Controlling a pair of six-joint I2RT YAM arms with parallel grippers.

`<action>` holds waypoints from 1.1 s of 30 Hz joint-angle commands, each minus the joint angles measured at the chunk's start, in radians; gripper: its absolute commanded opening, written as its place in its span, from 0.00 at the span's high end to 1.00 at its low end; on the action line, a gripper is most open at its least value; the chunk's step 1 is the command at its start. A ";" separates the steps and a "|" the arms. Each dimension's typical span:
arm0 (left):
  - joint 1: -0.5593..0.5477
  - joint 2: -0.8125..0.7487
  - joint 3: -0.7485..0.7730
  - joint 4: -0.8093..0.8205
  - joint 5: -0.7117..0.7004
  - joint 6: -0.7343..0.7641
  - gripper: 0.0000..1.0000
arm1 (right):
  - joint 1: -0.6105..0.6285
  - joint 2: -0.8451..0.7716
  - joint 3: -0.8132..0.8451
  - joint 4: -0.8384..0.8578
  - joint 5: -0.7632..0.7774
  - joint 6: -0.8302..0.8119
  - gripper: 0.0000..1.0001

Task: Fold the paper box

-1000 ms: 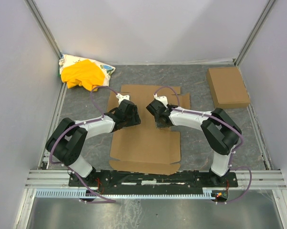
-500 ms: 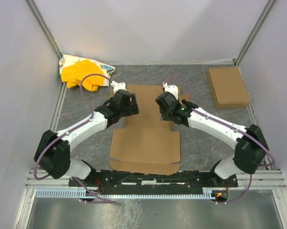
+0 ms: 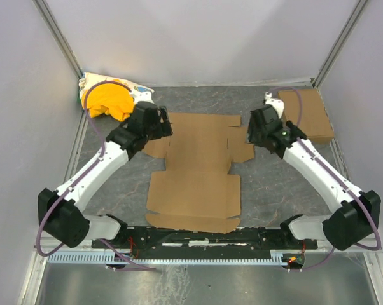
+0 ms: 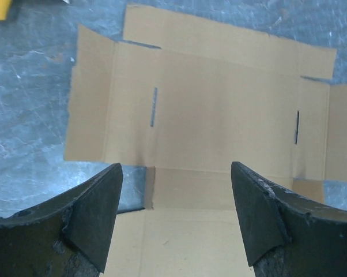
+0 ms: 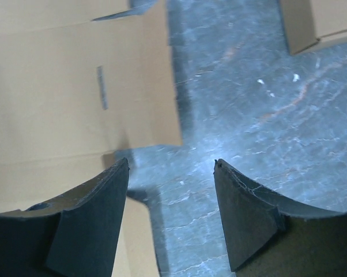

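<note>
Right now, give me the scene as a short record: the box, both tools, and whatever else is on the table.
paper box: flat, unfolded, flaps spread on the table
left tool: open, empty, above the sheet's far left part
right tool: open, empty, above the sheet's right edge and bare table
far right: small folded cardboard box, apart from the sheet
far left corner: yellow cloth, bunched

**White links, black joints, purple cables**

The left arm (image 3: 96, 169) and right arm (image 3: 319, 168) share white tubular links and chunky black joint housings, each trailed by a looping purple cable (image 3: 112, 82). Both rise from a black base plate (image 3: 204, 236) at six o'clock in the overhead view. The left gripper (image 4: 176, 167) and right gripper (image 5: 170, 164) carry dark, scuffed, wedge-shaped fingers (image 4: 93, 213).
</note>
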 commanded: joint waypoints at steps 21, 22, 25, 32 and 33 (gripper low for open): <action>0.329 0.518 0.331 -0.034 0.260 0.097 0.22 | -0.349 0.662 0.461 -0.089 -0.504 -0.179 0.34; 0.330 0.513 0.323 -0.025 0.271 0.097 0.22 | -0.349 0.676 0.467 -0.091 -0.508 -0.182 0.35; 0.330 0.495 0.307 -0.012 0.278 0.098 0.22 | -0.350 0.710 0.476 -0.084 -0.518 -0.185 0.38; 0.331 0.444 0.250 0.018 0.288 0.091 0.23 | -0.350 0.754 0.483 -0.044 -0.543 -0.170 0.48; 0.331 0.435 0.245 0.020 0.284 0.089 0.23 | -0.349 0.757 0.487 -0.038 -0.546 -0.167 0.51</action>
